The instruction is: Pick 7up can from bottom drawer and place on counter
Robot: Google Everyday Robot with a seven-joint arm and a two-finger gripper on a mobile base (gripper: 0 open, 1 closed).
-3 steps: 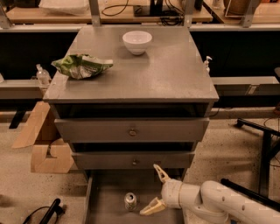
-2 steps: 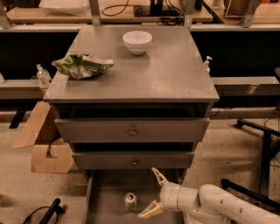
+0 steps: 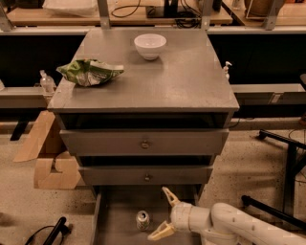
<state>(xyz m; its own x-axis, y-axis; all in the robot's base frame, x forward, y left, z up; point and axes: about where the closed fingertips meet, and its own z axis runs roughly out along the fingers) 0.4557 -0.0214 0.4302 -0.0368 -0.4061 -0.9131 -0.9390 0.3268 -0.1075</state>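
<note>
Camera view looks down on a grey drawer cabinet standing on a pale speckled floor [image 3: 239,177]. At far left, folded cardboard pieces [image 3: 48,153] lean beside the cabinet, with a small clear bottle [image 3: 46,82] on a low ledge behind them. A long wooden workbench [image 3: 71,14] with cables runs across the back of the room.

The counter [image 3: 181,81] is matte grey and scuffed. A crumpled green and white chip bag [image 3: 90,72] lies near its left edge, and a white bowl [image 3: 150,46] sits toward the back, near the middle. Below are two shut grey drawers, the upper drawer [image 3: 105,142] and the middle drawer [image 3: 110,176], each with a small round knob.

The bottom drawer [image 3: 117,210] is pulled out, its flat floor bare. The 7up can [image 3: 142,220] stands upright on it. Just right of the can, the gripper [image 3: 158,214] hangs low inside the drawer, its two pale fingers spread wide and grasping nothing, tips pointing toward the can. The white arm [image 3: 239,225] reaches in from the lower right. Black frame legs [image 3: 287,158] stand at far right.
</note>
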